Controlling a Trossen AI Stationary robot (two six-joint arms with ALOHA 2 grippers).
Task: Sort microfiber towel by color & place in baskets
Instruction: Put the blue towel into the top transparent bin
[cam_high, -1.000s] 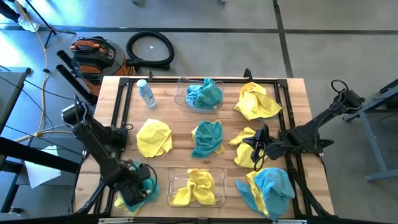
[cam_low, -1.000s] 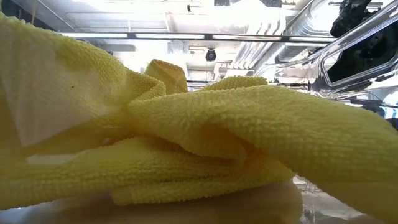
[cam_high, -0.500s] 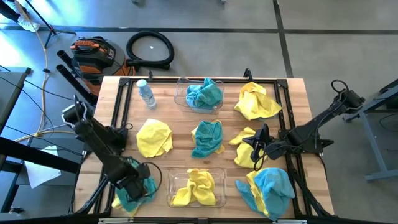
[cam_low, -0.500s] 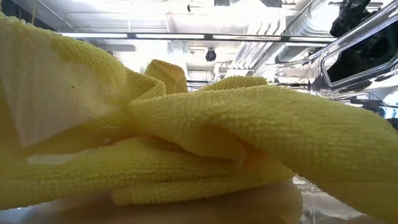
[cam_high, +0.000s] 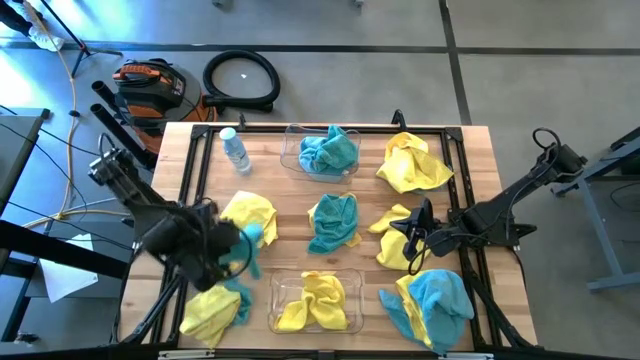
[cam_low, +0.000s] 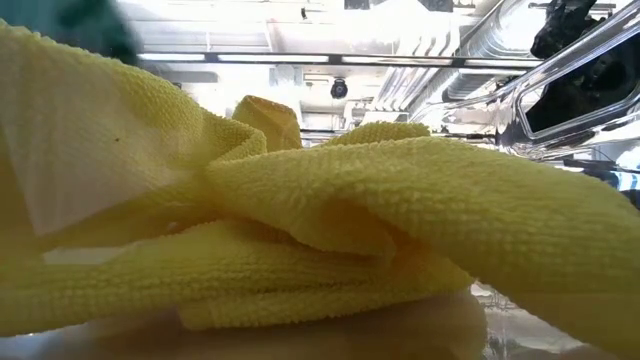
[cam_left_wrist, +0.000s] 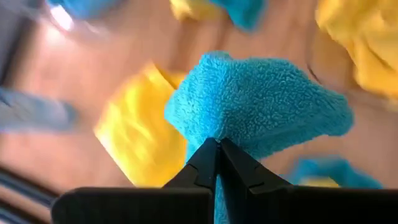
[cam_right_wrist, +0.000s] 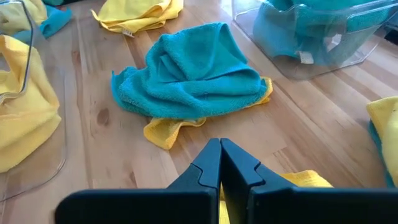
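My left gripper (cam_high: 236, 240) is shut on a teal towel (cam_high: 250, 248) (cam_left_wrist: 261, 106), held above the table's near-left part beside a loose yellow towel (cam_high: 248, 218). A yellow towel (cam_high: 208, 312) with a teal one (cam_high: 238, 300) lies on the near-left corner. The far basket (cam_high: 292, 150) holds teal towels; the near basket (cam_high: 352, 318) holds yellow ones, which fill the low view (cam_low: 320, 220). My right gripper (cam_high: 410, 232) (cam_right_wrist: 219, 149) is shut, low over a yellow towel (cam_high: 392, 240) right of centre. A teal towel (cam_high: 333, 222) (cam_right_wrist: 186, 74) lies mid-table on a yellow one. My left gripper pinches a bunched fold of the teal towel (cam_left_wrist: 217, 134) between its two shut fingertips, coming from above. The towel is lifted clear of the table and hangs slack below the fingers; I cannot tell how many layers are in the pinch.
A small clear water bottle (cam_high: 234, 150) stands at the far-left corner. More loose towels lie at the far right (cam_high: 412, 162) and near right (cam_high: 432, 305). A black frame (cam_high: 200, 170) runs along the table's edges. Bare wood (cam_high: 290, 235) shows between the centre piles.
My left gripper has risen from the near-left corner and moved toward the far side and the table's middle, having shut on the teal towel. That towel has come off the yellow one and now hangs clear; the yellow towel stays on the corner.
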